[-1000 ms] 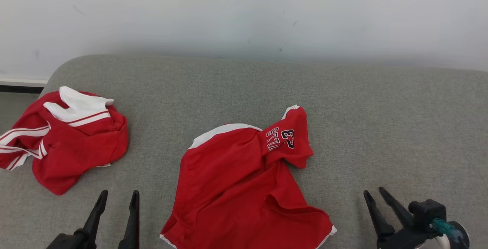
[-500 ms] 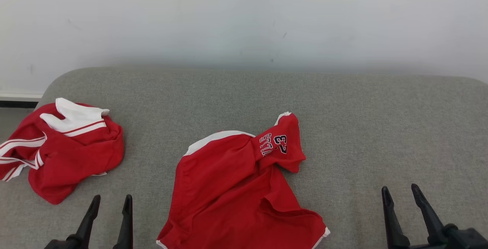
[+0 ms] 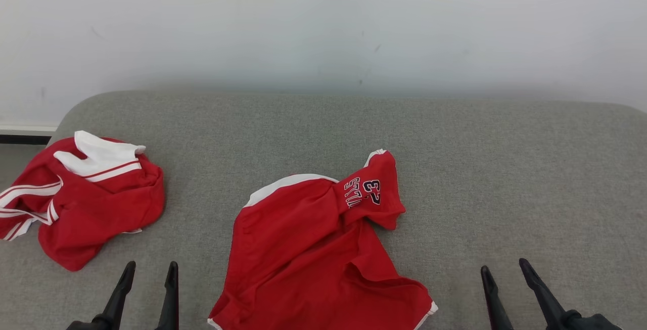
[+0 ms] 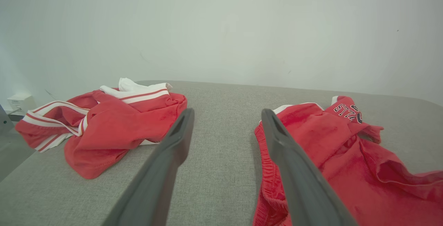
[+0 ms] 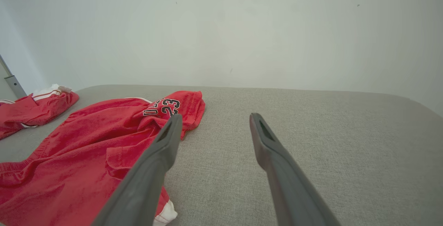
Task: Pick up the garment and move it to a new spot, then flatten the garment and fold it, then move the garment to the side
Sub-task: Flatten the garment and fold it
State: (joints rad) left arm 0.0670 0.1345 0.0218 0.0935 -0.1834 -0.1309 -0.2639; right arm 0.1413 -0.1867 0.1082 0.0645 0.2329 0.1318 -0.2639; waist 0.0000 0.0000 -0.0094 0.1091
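A crumpled red garment (image 3: 313, 254) with white trim and a "23" print lies in the middle of the grey cushioned surface (image 3: 480, 168); the left wrist view has the garment (image 4: 328, 150) at its right, the right wrist view has the garment (image 5: 86, 156) at its left. My left gripper (image 3: 149, 269) stands open at the lower left, left of the garment and apart from it. My right gripper (image 3: 505, 267) stands open at the lower right, well right of the cloth. Nothing lies between the fingers (image 4: 176, 139) of either gripper (image 5: 214, 118).
A second red garment (image 3: 86, 193) with white stripes lies bunched at the surface's left edge, also the red heap (image 4: 104, 122) in the left wrist view. A pale wall (image 3: 323, 21) rises right behind the surface. Bare grey surface spreads to the right.
My right gripper has gone from about half open to fully open and has straightened up at the lower right. The camera tilted up slightly, shifting the whole picture. The garments lie as before.
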